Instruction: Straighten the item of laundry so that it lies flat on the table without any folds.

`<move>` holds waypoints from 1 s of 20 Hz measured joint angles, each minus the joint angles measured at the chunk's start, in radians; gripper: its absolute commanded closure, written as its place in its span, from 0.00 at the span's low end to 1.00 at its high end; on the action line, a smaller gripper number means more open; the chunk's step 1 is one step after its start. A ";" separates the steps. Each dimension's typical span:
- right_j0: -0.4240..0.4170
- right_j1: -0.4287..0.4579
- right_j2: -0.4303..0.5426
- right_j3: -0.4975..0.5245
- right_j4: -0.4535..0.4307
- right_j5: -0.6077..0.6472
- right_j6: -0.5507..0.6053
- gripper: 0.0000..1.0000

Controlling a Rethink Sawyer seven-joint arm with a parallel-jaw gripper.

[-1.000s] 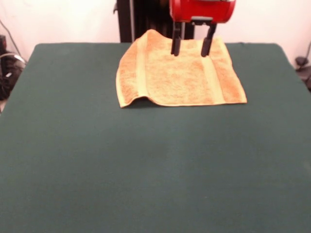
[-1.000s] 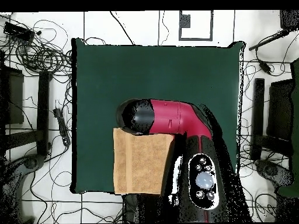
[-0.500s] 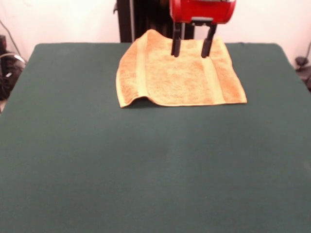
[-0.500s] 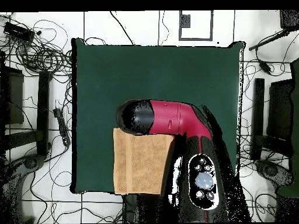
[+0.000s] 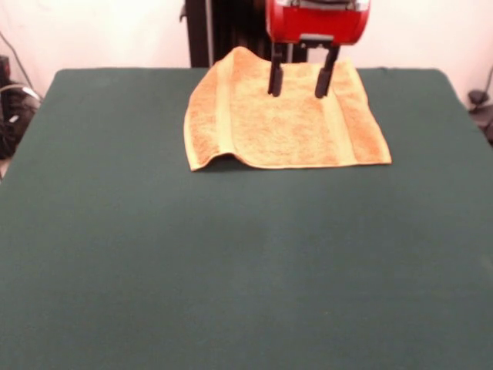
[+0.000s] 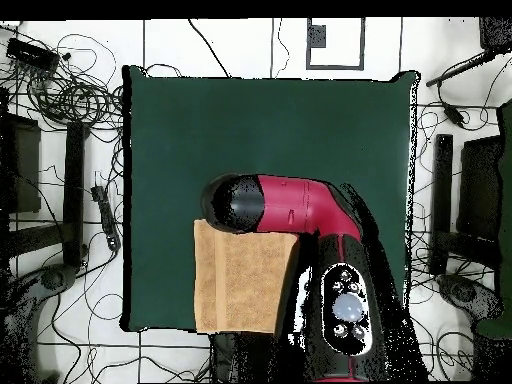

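Note:
The item of laundry, a golden-orange terry towel with two woven bands, lies spread at the far middle of the dark green table. Its near left corner is slightly lifted with a small curl. In the overhead view the towel reaches the table's bottom edge. My gripper hangs open above the towel's far part, its two dark fingers apart with nothing between them. In the overhead view the arm's head hides the gripper and the towel's upper edge.
Cables and stands lie on the floor around the table in the overhead view. The red arm reaches over the table's lower right part.
The gripper has lowered slightly above the towel. The towel has not moved.

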 measured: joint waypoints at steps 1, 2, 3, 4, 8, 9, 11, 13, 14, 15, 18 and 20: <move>0.002 0.008 -0.007 0.003 -0.001 -0.018 0.000 0.00; 0.004 0.016 -0.014 0.006 -0.001 -0.034 0.000 0.00; 0.005 0.026 -0.020 0.008 -0.001 -0.051 0.000 0.00; 0.005 0.032 -0.023 0.009 -0.001 -0.062 0.000 0.00; 0.004 0.088 -0.045 0.024 -0.001 -0.148 0.000 0.00; 0.004 0.099 -0.049 0.028 -0.001 -0.165 0.000 0.00; 0.004 0.112 -0.051 0.036 -0.001 -0.186 0.000 0.00; 0.004 0.136 -0.055 0.051 -0.001 -0.219 0.000 0.00; 0.004 0.141 -0.056 0.054 -0.001 -0.226 0.000 0.00; 0.005 0.146 -0.057 0.057 -0.001 -0.233 0.000 0.00; 0.006 0.169 -0.065 0.073 0.000 -0.269 0.000 0.00; 0.007 0.182 -0.070 0.082 0.000 -0.290 0.000 0.00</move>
